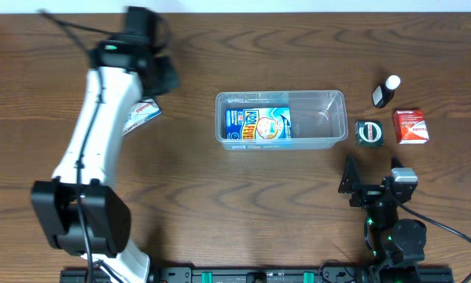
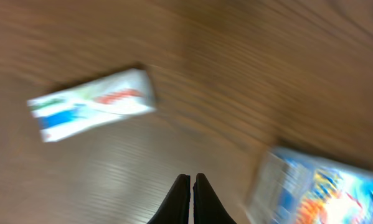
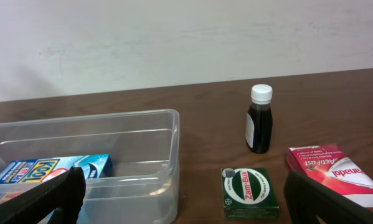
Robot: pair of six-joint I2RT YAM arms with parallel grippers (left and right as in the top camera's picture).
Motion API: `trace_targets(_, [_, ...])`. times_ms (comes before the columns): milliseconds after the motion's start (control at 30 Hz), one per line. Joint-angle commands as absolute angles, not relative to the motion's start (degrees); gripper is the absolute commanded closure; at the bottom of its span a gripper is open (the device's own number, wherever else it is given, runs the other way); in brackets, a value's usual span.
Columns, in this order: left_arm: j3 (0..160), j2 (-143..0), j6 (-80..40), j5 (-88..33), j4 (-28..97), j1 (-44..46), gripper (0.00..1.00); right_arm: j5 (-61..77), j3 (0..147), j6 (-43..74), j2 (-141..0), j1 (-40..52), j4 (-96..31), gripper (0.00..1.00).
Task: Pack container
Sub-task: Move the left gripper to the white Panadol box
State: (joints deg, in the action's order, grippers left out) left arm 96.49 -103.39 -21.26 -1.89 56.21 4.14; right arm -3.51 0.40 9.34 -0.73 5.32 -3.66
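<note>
Overhead, container (image 1: 323, 118) holds blue box (image 1: 259, 127); left end effector (image 2: 191, 177) closed, right end effector (image 3: 183, 186) wide.

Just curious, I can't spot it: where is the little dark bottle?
Overhead, the dark bottle stands right of the container, behind the green box and red box.

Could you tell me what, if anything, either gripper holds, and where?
Nothing is held: the left gripper is shut and empty, and the right gripper is open.

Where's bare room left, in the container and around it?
Free: right half of the container, beside the blue box; wide table strip on its near side. Crowded: right of the container, where green box, bottle and red box cluster.
</note>
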Motion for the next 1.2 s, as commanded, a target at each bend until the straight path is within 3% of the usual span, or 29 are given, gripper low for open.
trace_targets(0, [97.5,-102.9,-22.2,-0.5,57.0,-2.2,0.94,-3.6,0.3,8.5,-0.6,4.9,-3.9,0.01])
trace_targets(200, [95.2,-102.9,-25.6,-0.6,57.2,-9.9,0.94,-3.6,0.3,8.5,-0.6,4.9,-3.9,0.01])
trace_targets(433, [88.9,-102.9,-26.7,-0.5,54.6,-12.2,0.93,-3.6,0.3,8.5,-0.6,4.9,-3.9,0.01])
trace_targets(567, [85.4,-102.9,-26.7,-0.5,50.5,-12.2,0.87,-3.6,0.3,8.5,-0.6,4.9,-3.9,0.01])
trace_targets(633, [84.5,-102.9,-26.7,-0.4,49.0,-12.2,0.76,-3.6,0.3,8.5,-0.6,4.9,-3.9,0.01])
trace_targets(733, [84.3,-102.9,-26.6,1.5,48.7,-12.2,0.29,-3.6,0.3,8.5,-0.6,4.9,-3.9,0.01])
trace_targets(800, [84.3,-102.9,-26.6,3.4,48.8,-12.2,0.12,-3.6,0.3,8.5,-0.6,4.9,-3.9,0.01])
trace_targets(1033, [83.5,-102.9,-27.0,4.4,48.8,-12.2,0.02,-3.6,0.3,8.5,-0.6,4.9,-3.9,0.01])
trace_targets(1167, [81.0,-102.9,-40.0,4.3,49.1,-12.2,0.02,-3.6,0.3,8.5,-0.6,4.9,-3.9,0.01])
